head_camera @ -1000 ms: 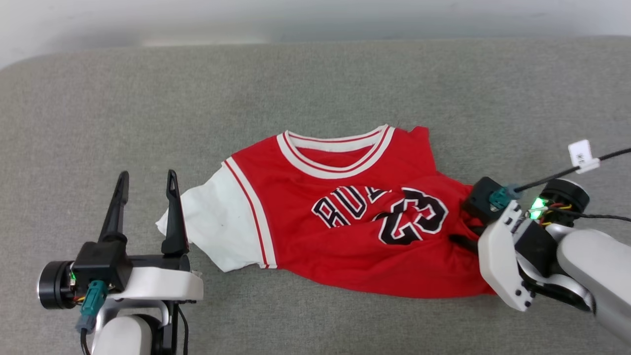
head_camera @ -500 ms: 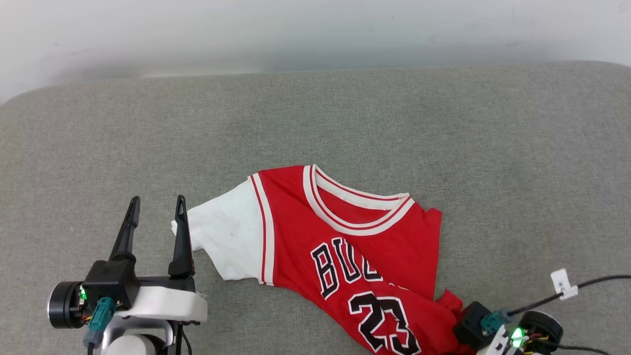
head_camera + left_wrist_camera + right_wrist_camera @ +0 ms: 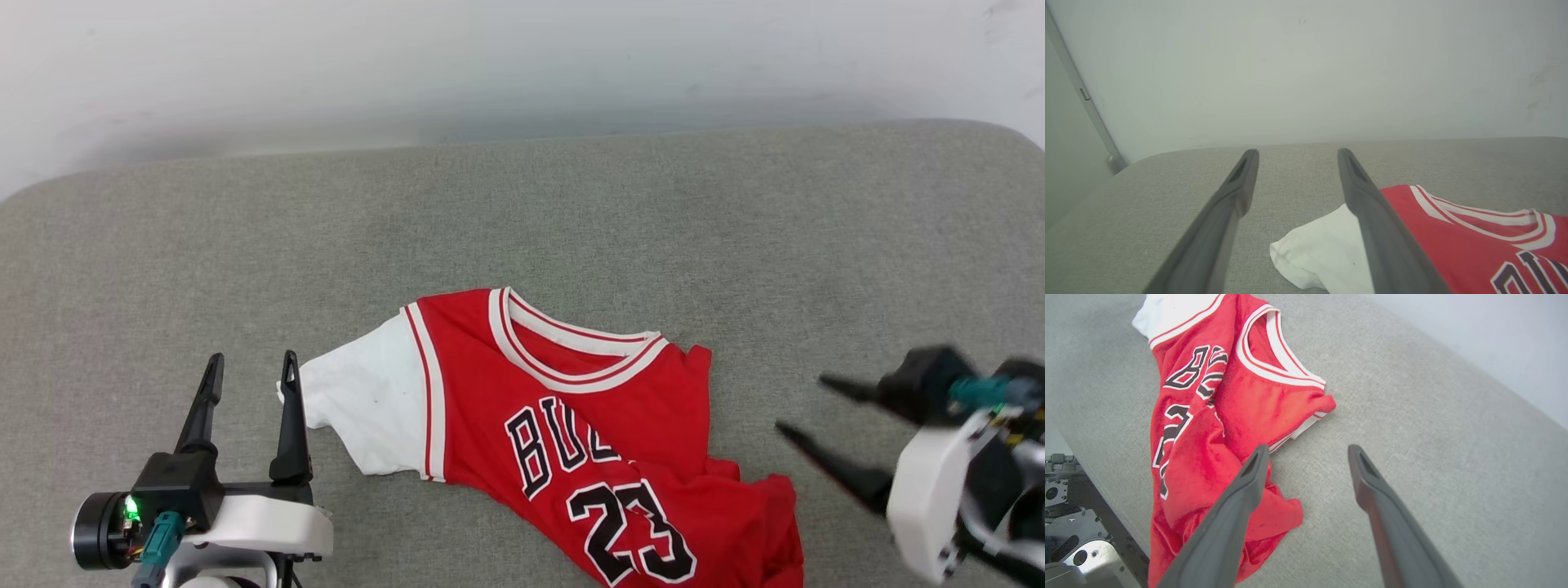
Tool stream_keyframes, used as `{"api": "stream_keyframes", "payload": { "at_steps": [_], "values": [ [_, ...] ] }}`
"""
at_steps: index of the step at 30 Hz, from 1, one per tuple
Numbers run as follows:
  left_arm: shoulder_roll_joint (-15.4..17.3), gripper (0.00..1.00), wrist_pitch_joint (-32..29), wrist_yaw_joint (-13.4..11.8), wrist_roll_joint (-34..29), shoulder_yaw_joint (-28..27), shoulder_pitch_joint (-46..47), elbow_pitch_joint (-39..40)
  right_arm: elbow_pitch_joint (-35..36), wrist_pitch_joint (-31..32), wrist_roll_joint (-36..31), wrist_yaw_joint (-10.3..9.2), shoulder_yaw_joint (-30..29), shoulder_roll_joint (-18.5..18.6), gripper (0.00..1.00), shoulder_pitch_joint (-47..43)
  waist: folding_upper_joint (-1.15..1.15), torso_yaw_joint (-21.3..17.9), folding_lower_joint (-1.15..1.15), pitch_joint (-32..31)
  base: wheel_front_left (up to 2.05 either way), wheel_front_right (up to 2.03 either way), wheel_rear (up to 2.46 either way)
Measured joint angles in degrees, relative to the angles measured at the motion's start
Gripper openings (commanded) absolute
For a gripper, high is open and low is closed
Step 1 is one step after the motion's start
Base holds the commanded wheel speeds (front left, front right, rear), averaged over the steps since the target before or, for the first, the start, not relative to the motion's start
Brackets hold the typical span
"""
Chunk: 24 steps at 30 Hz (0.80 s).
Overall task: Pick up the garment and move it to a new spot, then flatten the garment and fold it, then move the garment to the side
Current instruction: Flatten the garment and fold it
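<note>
The garment (image 3: 571, 408) is a red jersey with a white sleeve, black letters and "23", lying front-up and rumpled on the grey padded surface (image 3: 522, 220). Its lower hem is bunched at the near edge. My left gripper (image 3: 253, 359) stands open just left of the white sleeve (image 3: 1314, 249), with nothing between its fingers (image 3: 1297, 152). Over at the right, a little clear of the bunched hem, my right gripper (image 3: 800, 403) is open and blurred. In the right wrist view its left finger overlaps the crumpled red hem (image 3: 1274, 514), and bare grey cloth lies between the right gripper's fingertips (image 3: 1308, 448).
A pale wall (image 3: 522, 65) rises behind the surface's far edge. The surface has rounded back corners. My metal base (image 3: 1069, 539) shows below its near edge. Bare grey cloth stretches behind and to the right of the garment.
My right gripper was shut on the garment's lower right hem; it has let go, opened, and drawn off to the right. The head view has shifted. The left gripper stays beside the sleeve.
</note>
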<state>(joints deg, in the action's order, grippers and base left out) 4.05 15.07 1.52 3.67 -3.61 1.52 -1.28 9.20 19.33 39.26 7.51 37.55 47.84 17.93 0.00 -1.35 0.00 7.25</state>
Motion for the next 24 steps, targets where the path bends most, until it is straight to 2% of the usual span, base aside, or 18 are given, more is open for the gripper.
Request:
{"api": "stream_keyframes", "payload": {
  "at_steps": [4, 8, 12, 17, 20, 24],
  "values": [
    [-0.3, 1.0, 0.0, 0.4, -0.3, 0.0, 0.3, 0.1, 5.1, 5.4, -1.0, 0.0, -6.1, 0.8, 1.0, 4.0, 0.0, 0.2, 0.0, 1.0, 0.0, 0.0, 0.0],
    [-0.5, 1.0, 0.0, 0.8, -0.5, 0.3, 1.6, 0.1, 6.1, 13.3, -1.1, 0.0, -5.2, 1.3, 1.0, 11.4, 0.0, 0.8, 0.0, 2.7, 0.0, 0.0, 0.0],
    [-0.7, 1.0, 0.0, 1.0, -0.6, 0.7, 3.4, -0.1, 2.7, 22.7, 0.3, 0.0, 0.8, 0.3, 1.0, 20.3, 0.0, 1.7, 0.0, 5.1, 0.0, 0.0, 0.0],
    [-0.8, 1.0, 0.0, 1.4, -0.6, 1.1, 5.6, 0.0, -4.6, 31.5, 2.5, 0.0, 10.0, -4.6, 1.0, 31.1, 0.0, 3.0, 0.01, 8.3, 0.0, 0.0, 0.0],
    [-0.9, 1.0, 0.0, 1.4, -0.5, 1.4, 6.9, 0.2, -10.3, 34.2, 2.7, 0.0, 15.3, -6.6, 1.0, 35.3, 0.0, 3.9, 0.01, 10.4, 0.0, 0.0, 0.0],
    [-1.0, 1.0, 0.0, 1.3, 0.0, 1.7, 8.6, 0.4, -17.5, 32.9, 2.9, -0.01, 21.1, -9.0, 1.0, 38.1, 0.0, 4.9, 0.01, 13.1, 0.0, 0.0, 0.0]
  ]
}}
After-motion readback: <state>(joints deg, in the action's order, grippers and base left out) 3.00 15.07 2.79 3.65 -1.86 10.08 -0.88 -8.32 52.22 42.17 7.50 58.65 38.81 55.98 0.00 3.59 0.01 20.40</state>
